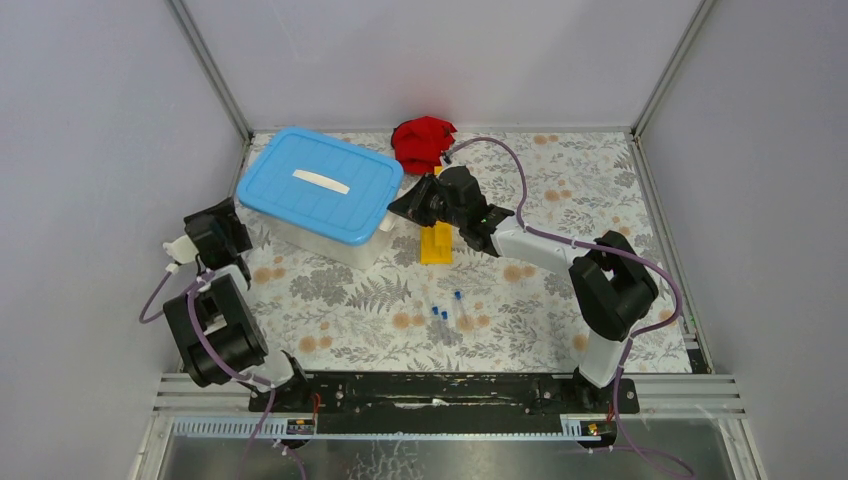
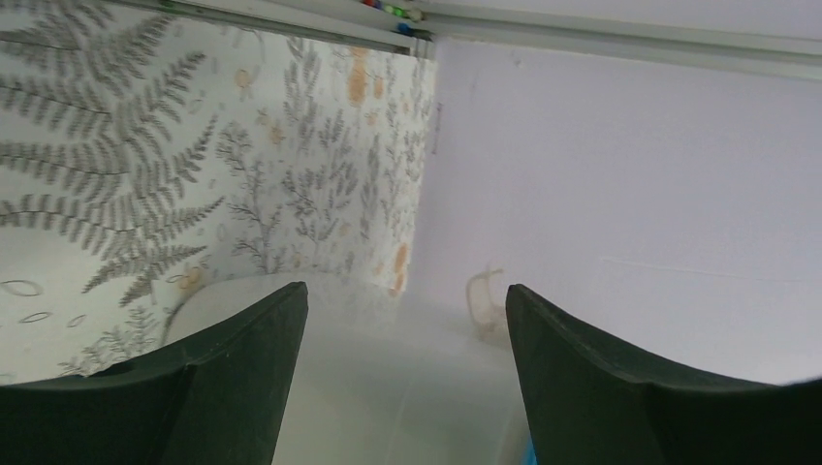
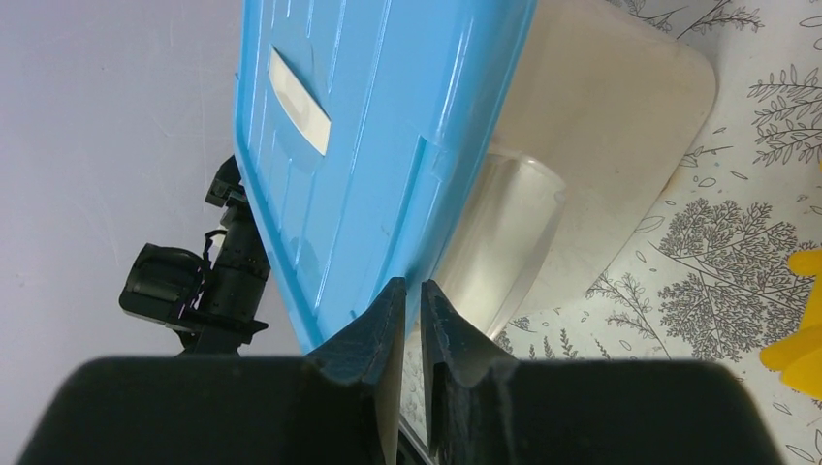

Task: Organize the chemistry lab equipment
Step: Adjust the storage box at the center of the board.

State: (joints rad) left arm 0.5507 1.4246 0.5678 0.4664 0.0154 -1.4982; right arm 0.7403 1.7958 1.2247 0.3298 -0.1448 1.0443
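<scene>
Nearest the top camera, one black mounting rail [image 1: 440,390] is recorded, with two arms bolted to it. One table [image 1: 330,290], covered in a fern-and-flower print, is entered beyond the rail. One white tub [image 1: 322,232] with one blue lid [image 1: 320,185] is placed at the far left of the table, and one white strip is fixed on the lid. One yellow rack [image 1: 436,245] is laid just right of the tub, its middle hidden under the right arm. Three small tubes [image 1: 443,313] are counted by their blue caps, lying loose near the middle of the table, apart from the rack; a possible fourth, clear item beside them cannot be made out. One red cloth [image 1: 422,142] is bunched at the far edge. The left gripper [image 2: 402,291] is held wide apart with nothing between its fingers, close beside the tub's left side. The right gripper [image 3: 414,291] is drawn nearly together, with only a thin slit left, at the lid's edge on the tub's right end; whether anything is pinched cannot be told.
</scene>
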